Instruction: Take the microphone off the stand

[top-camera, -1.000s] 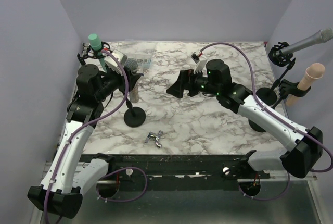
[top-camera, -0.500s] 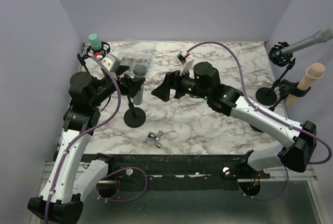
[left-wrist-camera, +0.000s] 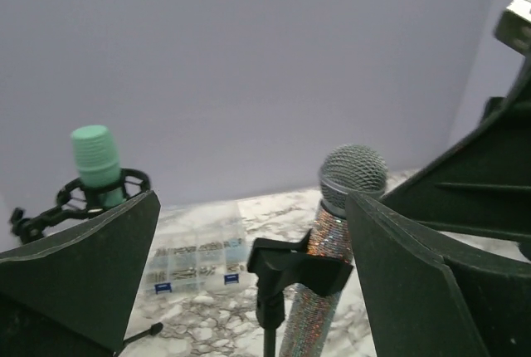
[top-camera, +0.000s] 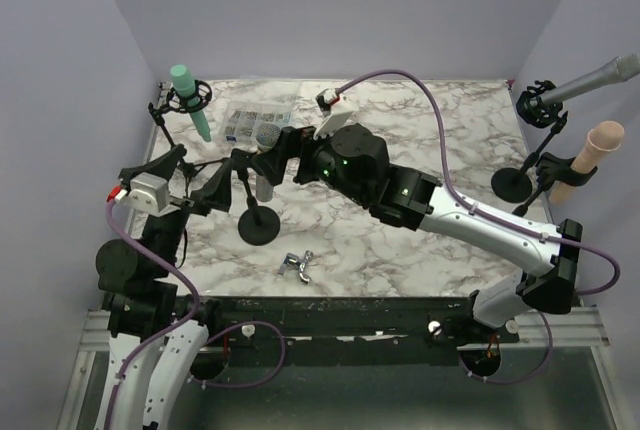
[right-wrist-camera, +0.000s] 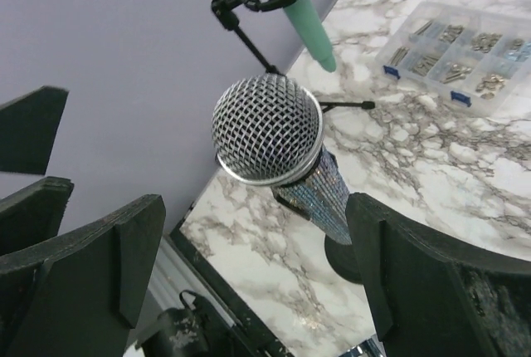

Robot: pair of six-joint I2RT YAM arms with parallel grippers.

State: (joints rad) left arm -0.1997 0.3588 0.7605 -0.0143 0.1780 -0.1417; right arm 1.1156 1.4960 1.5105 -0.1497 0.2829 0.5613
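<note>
- R gripper (right-wrist-camera: 255,207): jaws wide apart, straddling the mic (right-wrist-camera: 267,129) head, touching nothing. You look lined up to close on it.
- L gripper (left-wrist-camera: 253,203): fingers apart too, holding nothing, facing the clip (left-wrist-camera: 292,267). Prob. there to brace the stand (top-camera: 260,225).
- Mic sits in the clip, near upright, on the table (top-camera: 400,240), centre-left.

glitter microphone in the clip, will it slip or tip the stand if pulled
The microphone looks rigid, and its glittery body probably gives a rough, grippy surface. The stand is a thin pole on a small round base, so a sideways pull may tip it. The clip hugs the body; expect resistance.
</note>
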